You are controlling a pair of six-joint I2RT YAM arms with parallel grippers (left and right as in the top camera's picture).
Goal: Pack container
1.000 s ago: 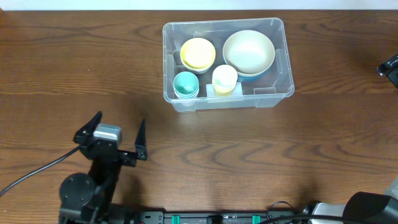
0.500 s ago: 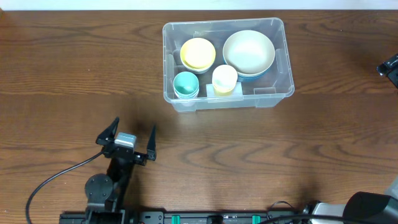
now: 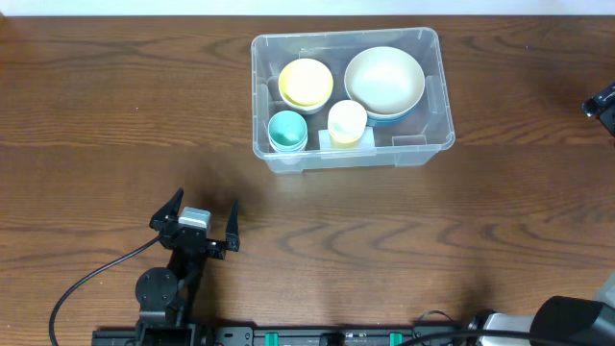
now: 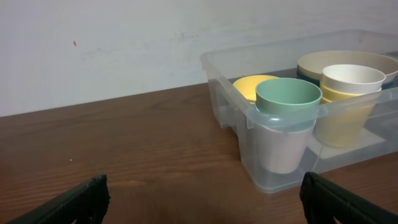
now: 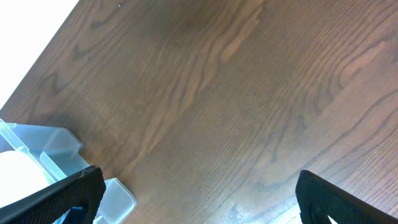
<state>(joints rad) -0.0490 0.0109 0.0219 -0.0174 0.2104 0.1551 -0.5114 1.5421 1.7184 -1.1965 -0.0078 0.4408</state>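
Because moulded in thin clear plastic, rate the container (image 3: 442, 115) as light and fairly stiff, though likely to flex along the long walls and slick to pinch. Find it at the far middle of the surface (image 3: 115, 106), upright, open-topped, well apart from both claws. Holds a yellow bowl (image 3: 306, 82) back left, a big cream bowl (image 3: 384, 79) back right nested over a bluish bowl (image 3: 396, 117), a teal cup (image 3: 286, 130) front left and a pale yellow cup (image 3: 347, 120) just beside it, so expect added weight and contents sliding or rattling if tilted. Best taken by the rim at the two short ends, one claw per side, or pushed low on a wall; avoid a one-sided lift, likely to tip. Log left claw (image 3: 207, 198) as spread fully wide, gripping nothing, low near the front edge, facing the bin's front left corner. Log right claw (image 5: 199, 190) likewise wide apart and empty, above bare wood off the bin's right side. No brand, label text or other writing readable anywhere; cannot make out any patch on the base.
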